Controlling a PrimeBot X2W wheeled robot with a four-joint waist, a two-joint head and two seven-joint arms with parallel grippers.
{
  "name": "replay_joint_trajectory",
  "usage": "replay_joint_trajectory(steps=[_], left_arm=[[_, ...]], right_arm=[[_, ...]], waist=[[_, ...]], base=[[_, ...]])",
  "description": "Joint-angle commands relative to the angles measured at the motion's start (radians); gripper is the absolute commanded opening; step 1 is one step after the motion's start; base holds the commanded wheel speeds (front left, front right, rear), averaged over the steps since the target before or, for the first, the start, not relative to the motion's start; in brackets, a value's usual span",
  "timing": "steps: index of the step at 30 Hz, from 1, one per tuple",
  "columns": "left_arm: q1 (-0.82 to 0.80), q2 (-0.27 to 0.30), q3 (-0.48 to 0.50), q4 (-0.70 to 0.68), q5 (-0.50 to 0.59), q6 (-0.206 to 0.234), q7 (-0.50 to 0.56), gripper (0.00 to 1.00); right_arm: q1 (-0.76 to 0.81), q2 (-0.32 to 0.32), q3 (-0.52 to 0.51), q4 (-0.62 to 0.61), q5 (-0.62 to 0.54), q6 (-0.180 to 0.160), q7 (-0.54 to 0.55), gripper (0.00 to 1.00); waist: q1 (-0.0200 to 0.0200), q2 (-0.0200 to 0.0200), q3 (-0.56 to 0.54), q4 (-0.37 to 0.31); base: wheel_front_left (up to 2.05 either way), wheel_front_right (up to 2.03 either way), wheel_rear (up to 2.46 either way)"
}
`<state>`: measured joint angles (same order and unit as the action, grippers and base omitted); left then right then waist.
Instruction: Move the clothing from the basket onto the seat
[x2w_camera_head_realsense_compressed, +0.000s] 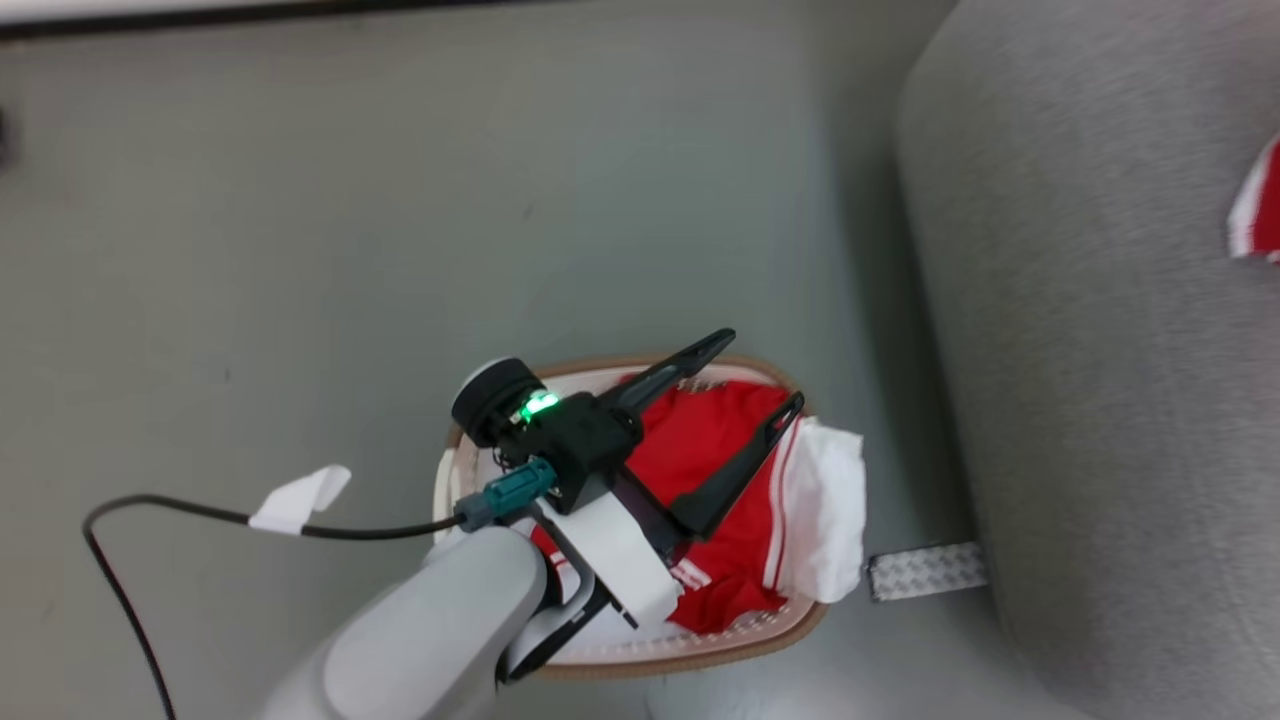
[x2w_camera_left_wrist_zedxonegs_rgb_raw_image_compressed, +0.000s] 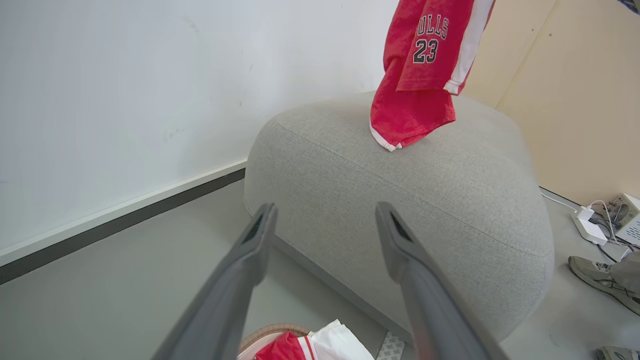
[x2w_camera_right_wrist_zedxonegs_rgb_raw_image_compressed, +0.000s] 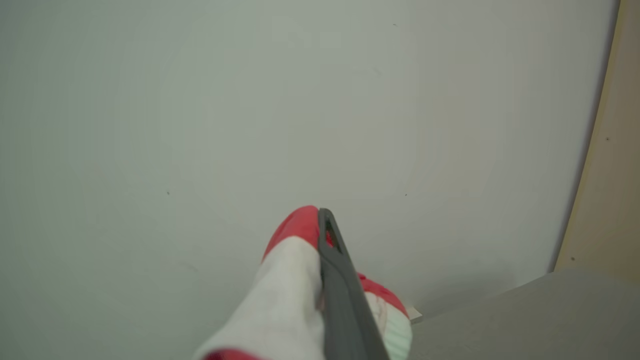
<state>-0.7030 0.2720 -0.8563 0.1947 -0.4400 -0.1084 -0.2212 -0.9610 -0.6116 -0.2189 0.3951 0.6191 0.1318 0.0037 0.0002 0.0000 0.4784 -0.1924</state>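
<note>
The cream basket stands on the floor beside the grey seat. Red clothing with white panels fills it, one white panel draped over the rim. My left gripper hovers over the basket, open, with nothing between its fingers; in the left wrist view the left gripper points at the seat. A red numbered garment hangs from above, its lower end resting on the seat top. My right gripper is shut on red and white cloth, in front of a pale wall.
A metal tread plate lies on the floor between basket and seat. A black cable with a white tag trails left of the basket. A person's shoe and a power strip are beyond the seat.
</note>
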Motion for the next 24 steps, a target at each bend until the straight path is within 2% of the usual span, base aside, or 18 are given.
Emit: replay_joint_trajectory(steps=[1,5,8,10,17,19,20,21,22,24], left_arm=[[-0.015,0.010,0.001,-0.005,0.009,-0.003,-0.002,1.00],[-0.028,0.014,-0.001,-0.013,0.009,-0.004,-0.004,1.00],[-0.028,0.014,-0.001,-0.007,0.003,-0.004,-0.010,1.00],[-0.026,0.011,-0.003,-0.001,0.001,-0.005,-0.014,1.00],[-0.032,0.005,-0.003,0.012,-0.008,-0.004,-0.021,1.00],[-0.030,0.006,-0.002,0.014,-0.011,-0.003,-0.022,1.00],[-0.028,0.006,-0.002,0.016,-0.012,-0.003,-0.022,1.00],[-0.025,0.007,-0.002,0.018,-0.010,-0.003,-0.023,1.00],[-0.021,0.007,-0.001,0.021,-0.012,-0.002,-0.025,1.00],[-0.012,0.007,0.000,0.029,-0.017,0.002,-0.027,1.00]], right_arm=[[-0.019,-0.011,-0.007,0.024,-0.011,-0.002,0.002,0.00],[-0.038,-0.035,-0.003,0.137,-0.072,-0.002,0.024,0.00],[-0.019,-0.029,0.027,0.229,-0.111,-0.002,0.072,0.00],[-0.007,-0.023,0.056,0.287,-0.126,-0.002,0.120,0.00],[0.033,-0.064,0.179,0.419,-0.209,-0.002,0.239,0.00],[0.041,-0.077,0.204,0.437,-0.215,-0.002,0.262,0.19],[0.044,-0.083,0.209,0.447,-0.215,-0.002,0.267,0.42],[0.048,-0.085,0.217,0.455,-0.216,-0.002,0.272,0.93],[0.056,-0.083,0.223,0.461,-0.213,-0.002,0.275,1.00],[0.071,-0.077,0.239,0.465,-0.205,-0.002,0.284,1.00]], waist=[[-0.0002,0.0000,0.056,0.045],[-0.0002,0.0000,0.089,0.068],[-0.0002,0.0000,0.097,0.075],[-0.0002,0.0000,0.097,0.078],[-0.0002,0.0000,0.091,0.090],[-0.0002,0.0000,0.088,0.091],[-0.0002,0.0000,0.085,0.092],[-0.0002,0.0000,0.081,0.092],[-0.0002,0.0000,0.075,0.091],[-0.0002,0.0000,0.059,0.088]], base=[[0.00,0.00,0.00],[0.00,0.00,0.00],[0.00,0.00,0.00],[0.00,0.00,0.00],[0.00,0.00,0.00],[0.00,0.00,0.00],[0.00,0.00,0.00],[0.00,0.00,0.00],[0.00,0.00,0.00],[0.00,0.00,0.00]])
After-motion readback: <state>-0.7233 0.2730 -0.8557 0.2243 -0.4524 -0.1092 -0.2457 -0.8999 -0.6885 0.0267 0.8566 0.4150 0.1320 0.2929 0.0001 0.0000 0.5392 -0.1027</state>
